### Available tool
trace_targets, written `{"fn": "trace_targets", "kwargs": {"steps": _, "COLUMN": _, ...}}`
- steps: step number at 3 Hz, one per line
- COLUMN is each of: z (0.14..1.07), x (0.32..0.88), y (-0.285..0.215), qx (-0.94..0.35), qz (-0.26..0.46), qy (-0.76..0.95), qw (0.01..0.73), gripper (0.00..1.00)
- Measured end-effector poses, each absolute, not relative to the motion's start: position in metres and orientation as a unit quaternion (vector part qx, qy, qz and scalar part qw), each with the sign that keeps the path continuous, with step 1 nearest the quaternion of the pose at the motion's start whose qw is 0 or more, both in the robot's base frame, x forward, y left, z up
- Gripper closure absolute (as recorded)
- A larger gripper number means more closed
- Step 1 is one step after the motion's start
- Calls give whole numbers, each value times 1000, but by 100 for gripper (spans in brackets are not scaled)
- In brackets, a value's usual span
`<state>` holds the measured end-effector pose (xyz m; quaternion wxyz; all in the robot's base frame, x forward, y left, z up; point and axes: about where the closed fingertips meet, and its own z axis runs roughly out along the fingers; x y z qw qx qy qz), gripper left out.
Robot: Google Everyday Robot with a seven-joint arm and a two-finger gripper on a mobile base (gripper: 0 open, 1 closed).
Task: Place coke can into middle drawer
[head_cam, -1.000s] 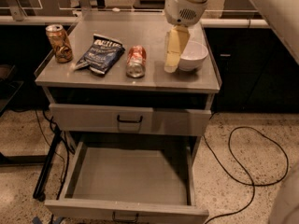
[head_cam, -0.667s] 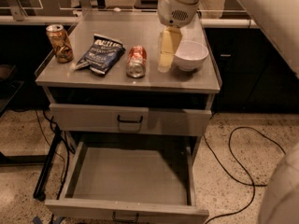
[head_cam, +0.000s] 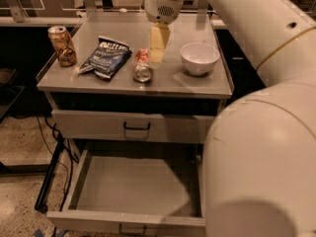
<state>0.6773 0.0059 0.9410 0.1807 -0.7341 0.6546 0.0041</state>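
The coke can lies on its side near the middle of the cabinet top, its silver end toward the front. The gripper hangs just above and to the right of the can, its pale fingers pointing down close to the can's far end. It holds nothing. The middle drawer is pulled out below, its grey floor bare, with a dark handle on its front lip.
A brown-gold can stands at the left of the top. A blue chip bag lies left of the coke can. A white bowl sits at the right. The shut drawer front is above. My arm fills the right side.
The gripper has moved left from beside the bowl to just over the coke can. The objects on the top have not moved.
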Motion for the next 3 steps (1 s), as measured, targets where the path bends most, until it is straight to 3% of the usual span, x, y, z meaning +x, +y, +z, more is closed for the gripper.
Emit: {"fn": "trace_targets", "kwargs": {"steps": 3, "z": 911, "x": 722, "y": 26, "qx": -722, "qz": 46, "qy": 667, "qw": 180, "gripper": 0}}
